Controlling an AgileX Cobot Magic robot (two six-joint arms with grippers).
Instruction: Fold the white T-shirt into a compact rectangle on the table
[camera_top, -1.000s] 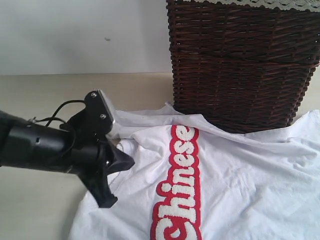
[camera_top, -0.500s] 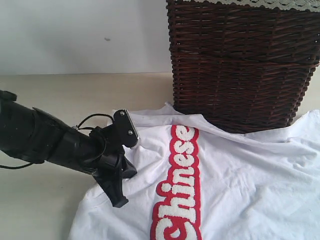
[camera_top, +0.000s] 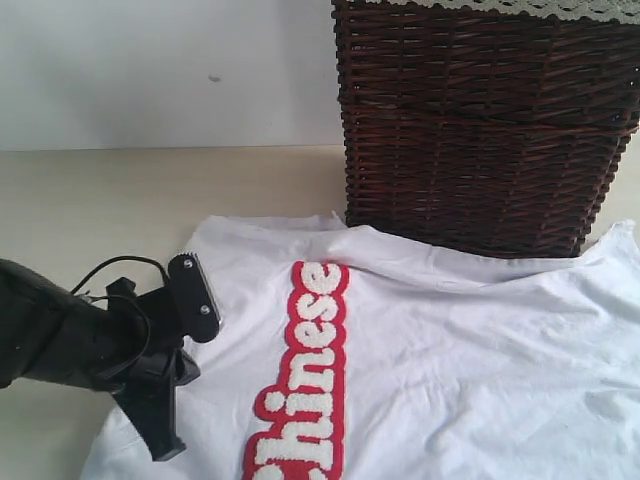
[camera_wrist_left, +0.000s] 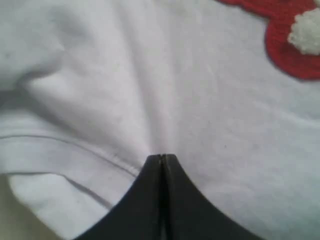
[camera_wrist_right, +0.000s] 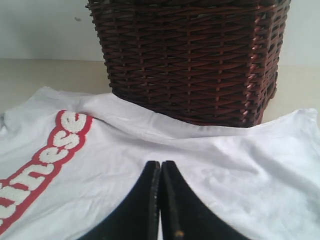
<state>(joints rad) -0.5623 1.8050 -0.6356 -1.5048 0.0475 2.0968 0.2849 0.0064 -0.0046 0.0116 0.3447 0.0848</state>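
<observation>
Left wrist view, lower centre: your left gripper (camera_wrist_left: 161, 158) is shut and pressing on the white cotton T-shirt (camera_wrist_left: 215, 115), likely to pull it flat.

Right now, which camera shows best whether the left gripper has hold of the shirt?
The left wrist view: the left gripper is shut, and its tips press on the white T-shirt with no cloth between them. The exterior view shows only the arm over the shirt's edge; the right wrist view misses it.
</observation>
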